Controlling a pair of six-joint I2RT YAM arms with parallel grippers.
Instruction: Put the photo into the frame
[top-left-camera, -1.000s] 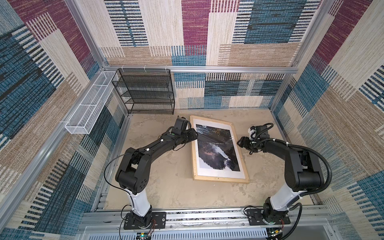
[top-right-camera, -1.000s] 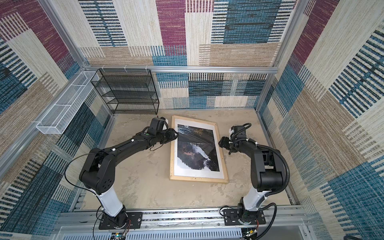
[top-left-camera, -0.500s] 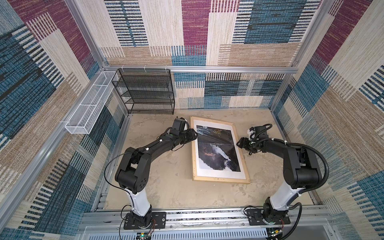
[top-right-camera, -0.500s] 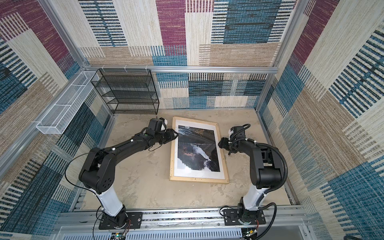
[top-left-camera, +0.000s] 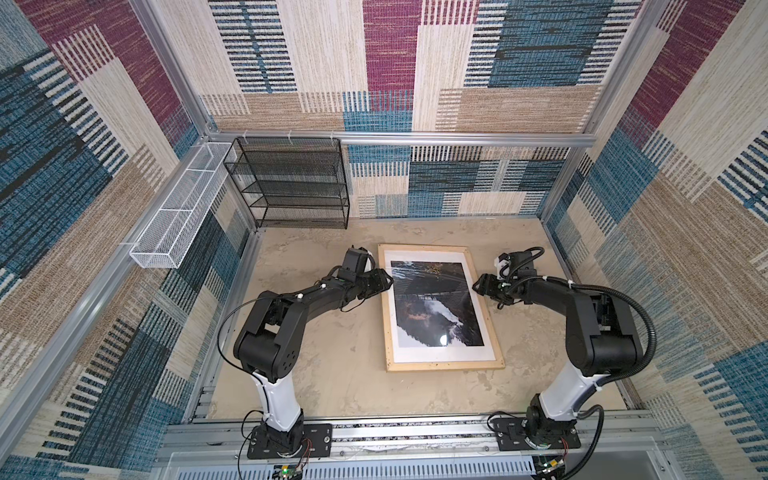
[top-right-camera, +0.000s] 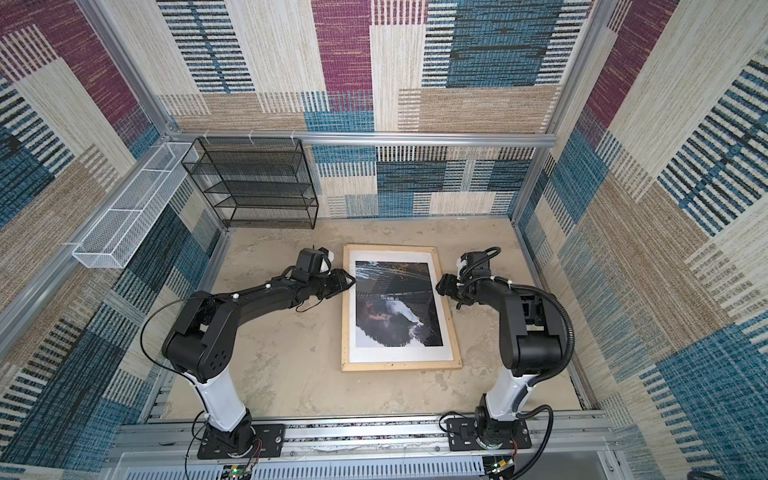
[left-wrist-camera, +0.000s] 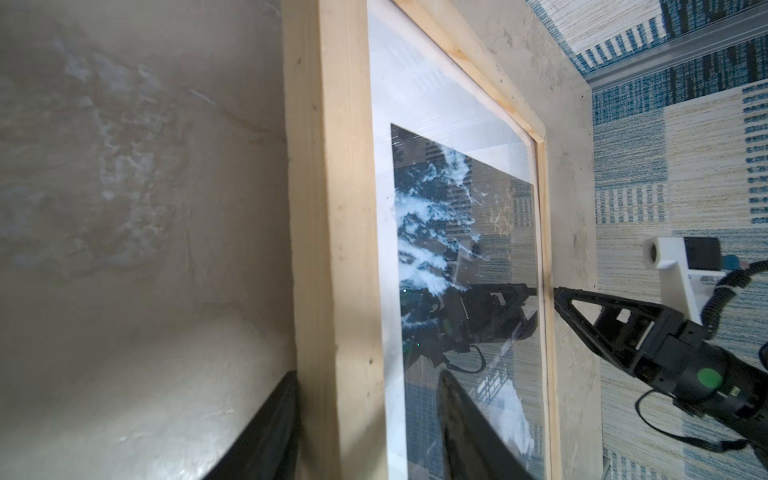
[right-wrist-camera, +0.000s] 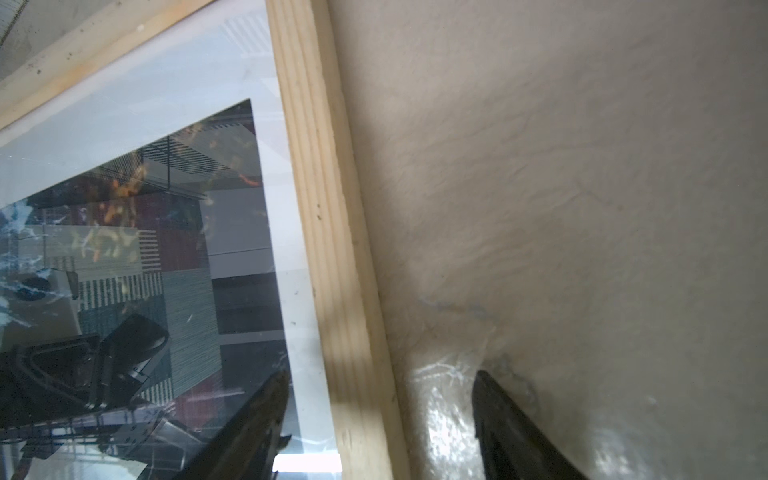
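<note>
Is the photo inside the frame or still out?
Inside: the photo lies within the frame, a white border around it.

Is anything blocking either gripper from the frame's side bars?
Nothing visible. The left gripper and the right gripper each sit with open jaws astride a long side bar of the frame, one finger over the pane, one over the table. The photo shows behind the pane.

left arm (top-left-camera: 316, 295) stretched low, jaws apart, right arm (top-left-camera: 552, 291) bent inward, jaws apart
</note>
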